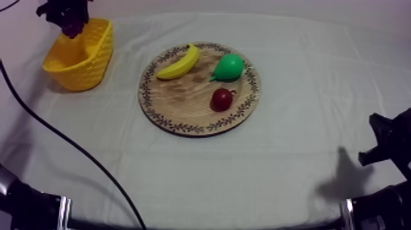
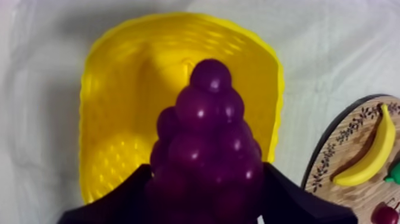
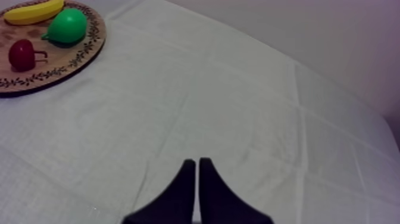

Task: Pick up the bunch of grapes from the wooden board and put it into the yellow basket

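Observation:
My left gripper [image 1: 68, 21] hangs over the yellow basket [image 1: 79, 56] at the table's far left, shut on the purple bunch of grapes [image 1: 72, 25]. In the left wrist view the grapes [image 2: 205, 143] sit between my black fingers [image 2: 119, 202], straight above the basket's hollow [image 2: 119, 119]. The round wooden board [image 1: 183, 101] lies mid-table. My right gripper [image 3: 197, 173] rests low at the right over bare cloth, its fingers together as a narrow wedge.
On the board lie a banana [image 1: 179, 63], a green pear [image 1: 229, 67] and a small red fruit [image 1: 221, 99]. My right arm [image 1: 388, 144] sits at the near right edge. A black cable [image 1: 67, 144] crosses the cloth at the left.

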### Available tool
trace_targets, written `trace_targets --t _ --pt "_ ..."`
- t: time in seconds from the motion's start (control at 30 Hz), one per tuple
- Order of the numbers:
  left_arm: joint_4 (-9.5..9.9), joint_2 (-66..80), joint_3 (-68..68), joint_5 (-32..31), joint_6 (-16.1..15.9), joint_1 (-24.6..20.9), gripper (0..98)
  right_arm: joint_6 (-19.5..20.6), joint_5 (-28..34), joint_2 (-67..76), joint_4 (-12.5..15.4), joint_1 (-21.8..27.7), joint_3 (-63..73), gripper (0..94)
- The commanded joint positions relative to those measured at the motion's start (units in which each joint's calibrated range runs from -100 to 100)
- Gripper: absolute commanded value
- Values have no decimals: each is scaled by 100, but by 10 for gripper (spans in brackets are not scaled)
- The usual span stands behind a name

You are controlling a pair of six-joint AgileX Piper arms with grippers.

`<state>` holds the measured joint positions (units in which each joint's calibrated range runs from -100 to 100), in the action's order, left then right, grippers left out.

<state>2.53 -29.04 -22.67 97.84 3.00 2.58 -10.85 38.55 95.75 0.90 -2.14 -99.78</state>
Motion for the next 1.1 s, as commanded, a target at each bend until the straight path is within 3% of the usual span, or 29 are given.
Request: trace_targets --t 0.0,0.43,1.07 --pt "-6 -62 63 -37 15 -11 615 -2 -1 0 1 -1 0 3" --pt "-16 -640 162 -225 163 67 626 -2 -1 0 1 -1 0 3" --pt "18 -1334 -45 -270 227 -28 735 -2 -1 0 1 -1 0 3"
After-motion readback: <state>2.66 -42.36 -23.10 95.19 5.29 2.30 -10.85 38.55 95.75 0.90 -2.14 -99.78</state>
